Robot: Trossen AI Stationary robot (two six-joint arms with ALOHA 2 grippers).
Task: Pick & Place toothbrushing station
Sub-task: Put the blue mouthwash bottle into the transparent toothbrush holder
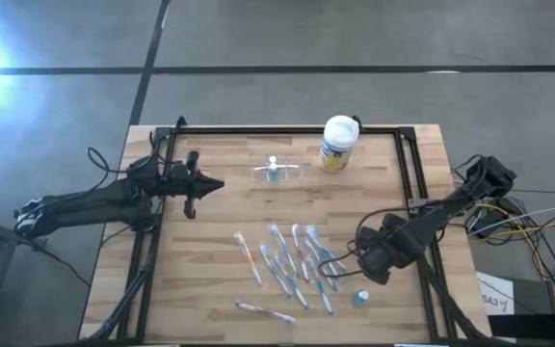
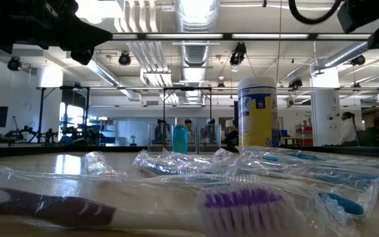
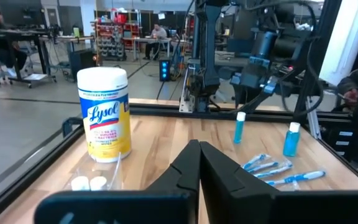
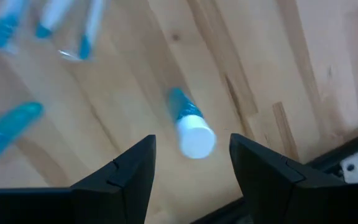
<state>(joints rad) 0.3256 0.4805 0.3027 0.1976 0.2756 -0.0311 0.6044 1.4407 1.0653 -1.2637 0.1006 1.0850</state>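
Sitting untouched toward 12 o'clock on the table, the toothbrushing station is just beside the white-lidded canister. Left gripper hangs near it at its 9 o'clock, fingers pressed together. Right gripper is spread over a small blue bottle at 4 o'clock, past the wrapped toothbrushes. Probably still the approach step; next, the right fingers need to go down and close on the bottle.

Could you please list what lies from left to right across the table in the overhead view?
Left hand → clear holder → white-lidded canister → right hand, open over the small blue bottle. The wrapped toothbrushes span the middle, so they are left unplaced.
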